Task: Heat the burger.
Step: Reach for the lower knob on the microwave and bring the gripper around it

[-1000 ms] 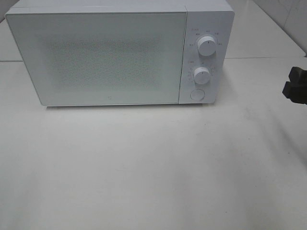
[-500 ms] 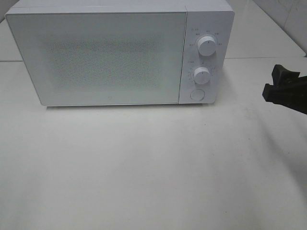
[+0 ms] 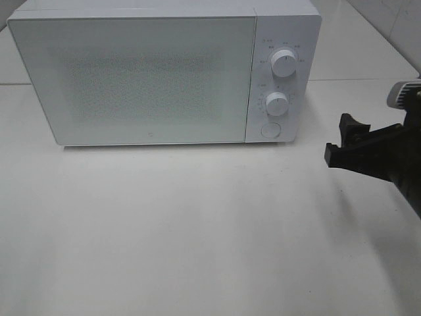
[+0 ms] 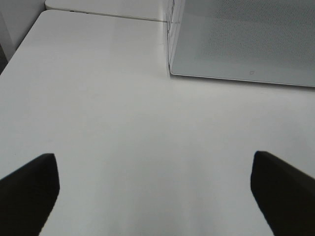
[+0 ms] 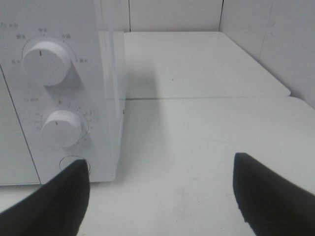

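The table [image 3: 197, 250] lies bare before the shut microwave [image 3: 145, 79]. Released, the right gripper [image 3: 337, 139] hangs toward the table's right edge; the left gripper [image 4: 152, 196], out of view, is released too. The speckled door [image 3: 131, 82] hides the interior

The microwave [image 3: 164, 72] stands on the table [image 3: 197, 230] at 11 o'clock. Right of its door [image 3: 131, 82], the upper knob [image 3: 283, 63] sits above the lower knob [image 3: 277, 103], the button [image 3: 270, 130] beneath both. My right gripper [image 3: 335, 139] is at 3 o'clock, clear of the microwave.

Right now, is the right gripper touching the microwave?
Apart. The exterior high view shows bare table between the right gripper and the microwave.
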You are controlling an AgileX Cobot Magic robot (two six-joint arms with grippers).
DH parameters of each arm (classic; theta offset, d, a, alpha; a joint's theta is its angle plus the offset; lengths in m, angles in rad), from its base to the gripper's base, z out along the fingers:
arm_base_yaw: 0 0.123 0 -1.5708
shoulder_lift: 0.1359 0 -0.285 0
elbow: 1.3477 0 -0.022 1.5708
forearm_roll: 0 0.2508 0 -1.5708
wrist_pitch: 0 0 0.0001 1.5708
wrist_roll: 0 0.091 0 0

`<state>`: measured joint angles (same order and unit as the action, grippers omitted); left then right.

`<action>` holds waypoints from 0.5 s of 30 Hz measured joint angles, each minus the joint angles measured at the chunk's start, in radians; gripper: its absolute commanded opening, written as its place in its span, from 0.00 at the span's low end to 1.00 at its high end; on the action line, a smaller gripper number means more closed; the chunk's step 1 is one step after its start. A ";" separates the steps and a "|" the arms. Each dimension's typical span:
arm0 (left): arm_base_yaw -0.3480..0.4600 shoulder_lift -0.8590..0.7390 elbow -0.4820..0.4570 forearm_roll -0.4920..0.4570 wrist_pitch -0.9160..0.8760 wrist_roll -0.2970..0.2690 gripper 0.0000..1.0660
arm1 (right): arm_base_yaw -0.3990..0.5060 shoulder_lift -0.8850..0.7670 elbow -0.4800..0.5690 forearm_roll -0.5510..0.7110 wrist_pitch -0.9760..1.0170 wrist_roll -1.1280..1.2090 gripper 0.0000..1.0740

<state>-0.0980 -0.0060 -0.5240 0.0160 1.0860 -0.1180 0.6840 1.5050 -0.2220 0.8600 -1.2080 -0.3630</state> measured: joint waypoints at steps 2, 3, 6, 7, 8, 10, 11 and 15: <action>0.000 0.000 0.000 0.000 0.000 0.000 0.92 | 0.023 0.034 -0.022 0.015 0.000 0.000 0.71; 0.000 0.000 0.000 0.000 0.000 0.000 0.92 | 0.034 0.047 -0.031 0.018 0.000 0.000 0.71; 0.000 0.000 0.000 0.000 0.000 0.000 0.92 | 0.058 0.094 -0.069 0.032 0.000 0.000 0.71; 0.000 0.000 0.000 0.000 0.000 0.000 0.92 | 0.058 0.094 -0.069 0.032 0.000 0.000 0.71; 0.000 0.000 0.000 0.000 0.000 0.000 0.92 | 0.069 0.130 -0.097 0.036 0.000 0.000 0.71; 0.000 0.000 0.000 0.000 0.000 0.000 0.92 | 0.076 0.146 -0.112 0.039 0.000 0.000 0.71; 0.000 0.000 0.000 0.000 0.000 0.000 0.92 | 0.084 0.174 -0.137 0.040 0.000 0.000 0.71; 0.000 0.000 0.000 0.000 0.000 0.000 0.92 | 0.085 0.212 -0.174 0.040 0.000 0.000 0.71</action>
<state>-0.0980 -0.0060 -0.5240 0.0160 1.0860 -0.1180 0.7690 1.7170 -0.3960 0.9000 -1.2080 -0.3630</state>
